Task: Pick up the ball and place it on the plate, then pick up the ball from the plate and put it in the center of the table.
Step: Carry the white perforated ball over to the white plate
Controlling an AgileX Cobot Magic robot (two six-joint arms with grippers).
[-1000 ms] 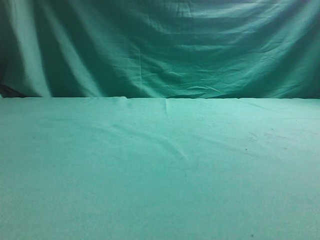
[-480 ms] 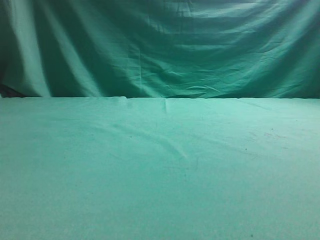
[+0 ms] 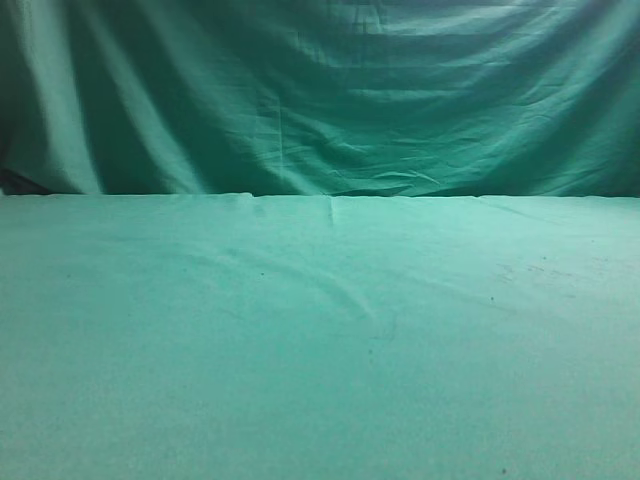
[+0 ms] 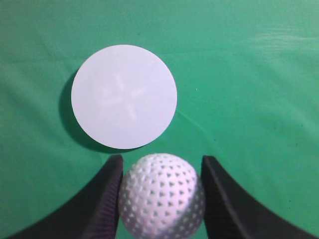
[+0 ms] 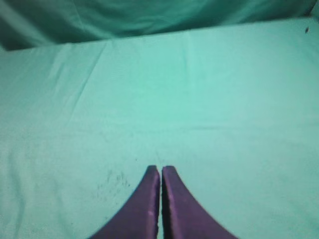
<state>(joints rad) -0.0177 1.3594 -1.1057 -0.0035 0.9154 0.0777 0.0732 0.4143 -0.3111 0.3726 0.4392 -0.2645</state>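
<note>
Two black fingers of my left gripper (image 4: pixel 160 199) sit closest in the left wrist view, with the golf ball (image 4: pixel 162 195) filling the gap between them; the left finger looks to touch its side, while a thin sliver of green shows by the right one, so I judge the jaws narrow and gripping it, though I cannot swear to contact on both sides. Just beyond the ball, farther from me, lies the round white plate (image 4: pixel 124 97), flat on the green cloth with its shadow falling to the left; the ball overlaps none of it yet. That puts me, I judge, in the first leg: ball taken up, carry to the plate pending. As for change, the exterior view shows the same bare stretch of table (image 3: pixel 320 350) as a second ago, with neither arm, ball nor plate in it, so anything that has moved lies outside that frame. What I need next is a short advance until the ball sits over the plate's middle, then a gentle release, since a dimpled ball on a flat disc may roll. My right gripper (image 5: pixel 160 172) hangs idle above bare cloth, jaws pressed together on nothing. Farthest off hangs the draped green backdrop (image 3: pixel 320 90).
</note>
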